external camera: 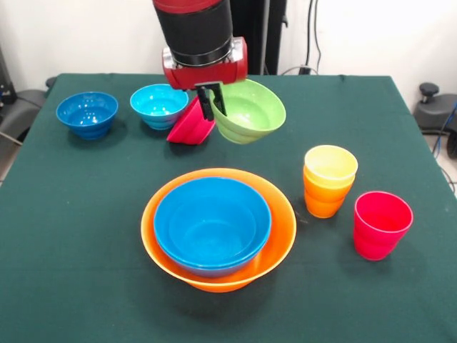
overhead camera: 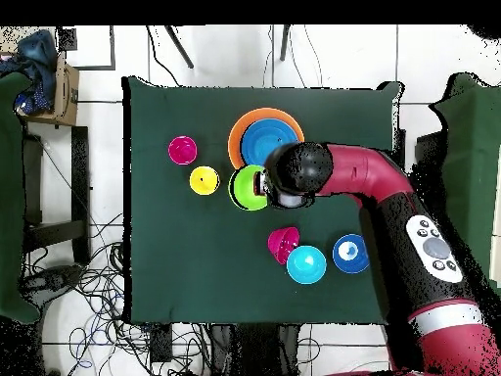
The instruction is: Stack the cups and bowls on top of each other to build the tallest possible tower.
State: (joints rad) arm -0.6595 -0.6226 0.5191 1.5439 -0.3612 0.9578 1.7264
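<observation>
My gripper (external camera: 213, 101) is shut on the rim of the small green bowl (external camera: 250, 111) and holds it tilted in the air behind the tower. The tower is a large blue bowl (external camera: 212, 223) nested in the very large orange bowl (external camera: 278, 243). A red bowl (external camera: 189, 124) lies tipped on its side against the light-blue bowl (external camera: 158, 105). A dark-blue bowl (external camera: 87, 113) stands at the far left. A yellow cup (external camera: 330, 166) sits in an orange cup (external camera: 323, 200); a red cup (external camera: 380, 223) stands beside them. In the overhead view the green bowl (overhead camera: 245, 187) shows beside the wrist.
The green cloth table (external camera: 78, 236) has its right edge near the red cup. Overhead, a chair (overhead camera: 44, 78) stands left of the table and cables (overhead camera: 88, 294) lie on the floor.
</observation>
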